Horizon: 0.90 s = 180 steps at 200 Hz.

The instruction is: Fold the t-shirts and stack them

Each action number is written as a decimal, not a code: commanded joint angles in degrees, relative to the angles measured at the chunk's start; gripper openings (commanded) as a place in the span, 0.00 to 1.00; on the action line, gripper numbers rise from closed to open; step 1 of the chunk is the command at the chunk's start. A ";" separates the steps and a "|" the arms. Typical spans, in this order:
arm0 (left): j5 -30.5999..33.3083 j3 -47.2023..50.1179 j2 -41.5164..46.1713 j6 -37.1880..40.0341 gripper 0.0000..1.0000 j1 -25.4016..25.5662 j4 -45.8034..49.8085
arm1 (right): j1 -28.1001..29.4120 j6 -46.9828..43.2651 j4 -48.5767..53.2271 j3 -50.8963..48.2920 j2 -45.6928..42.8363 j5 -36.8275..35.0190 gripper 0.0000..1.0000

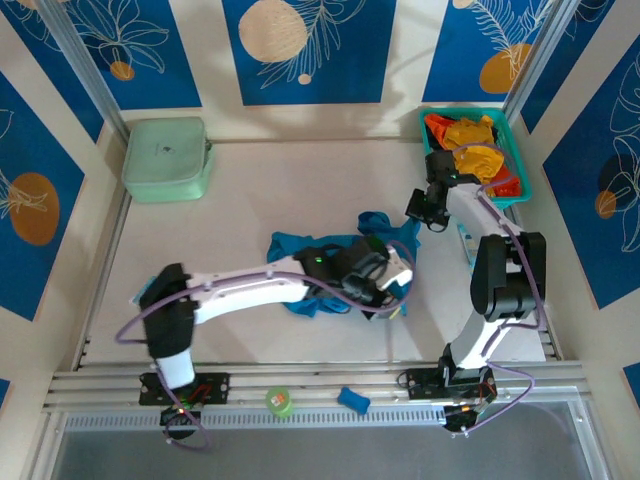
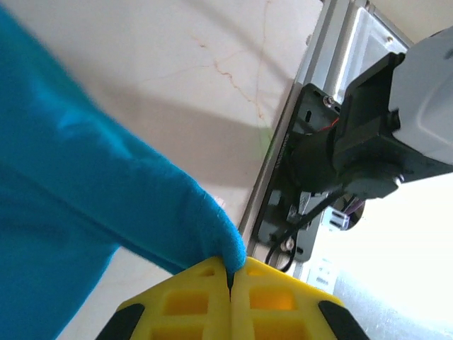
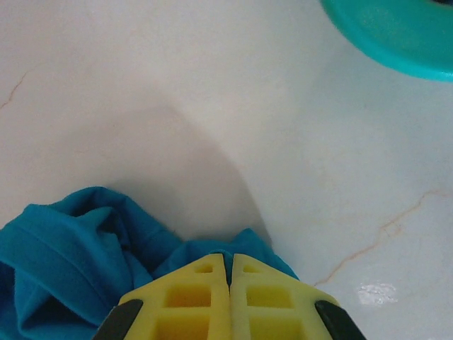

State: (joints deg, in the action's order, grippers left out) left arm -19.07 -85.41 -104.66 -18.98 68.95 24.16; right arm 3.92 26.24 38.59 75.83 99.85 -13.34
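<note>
**A:** Top external view: what lies nearest?

**B:** Along the near edge of the pale, stone-patterned table, a small green roll and a small blue block sit on the metal rail between the two arm bases.

**A:** Where is the shirt?

**B:** The soft medium-blue cloth t-shirt lies crumpled in the middle of the table, a little toward the right edge. The left arm reaches across it.

**A:** What is the left gripper doing?

**B:** In the left wrist view, the left gripper has its yellow fingers pressed together. A corner of the blue cloth is pinched at their tips, and the rest stretches away to the left above bare table.

**A:** And the right one?

**B:** In the right wrist view, the right gripper is closed tight. Blue cloth bunches up around its tips and appears to be nipped between them. From above, it sits at the shirt's far right corner.

**A:** What lies farther back?

**B:** A mint-green square case rests at the table's far left corner. A teal plastic basket stands at the far right corner, holding a yellow-orange t-shirt and a red-orange t-shirt.
</note>
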 commanded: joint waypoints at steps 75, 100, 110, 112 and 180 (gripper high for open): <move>11.59 -7.33 3.89 6.19 0.96 1.60 14.67 | 0.38 -1.57 7.03 -0.27 -8.53 -5.54 0.55; 22.52 -4.87 9.60 0.73 1.00 -5.59 23.10 | 0.64 -0.41 6.94 -4.79 -12.71 -3.15 0.60; 24.52 -2.46 11.86 -2.34 1.00 -10.09 24.86 | 0.82 -0.06 6.76 -6.76 -14.02 -2.22 0.61; 24.76 -1.71 12.31 -3.03 1.00 -11.06 25.05 | 0.82 -0.05 6.65 -7.10 -14.24 -1.99 0.61; 15.10 21.17 16.82 -15.71 0.94 -35.47 10.94 | 0.66 -1.90 5.50 -13.03 -14.60 3.75 0.61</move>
State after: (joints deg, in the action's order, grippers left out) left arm 0.80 -69.63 -87.07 -28.69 36.75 40.58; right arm 4.38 25.12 43.31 64.03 84.66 -12.99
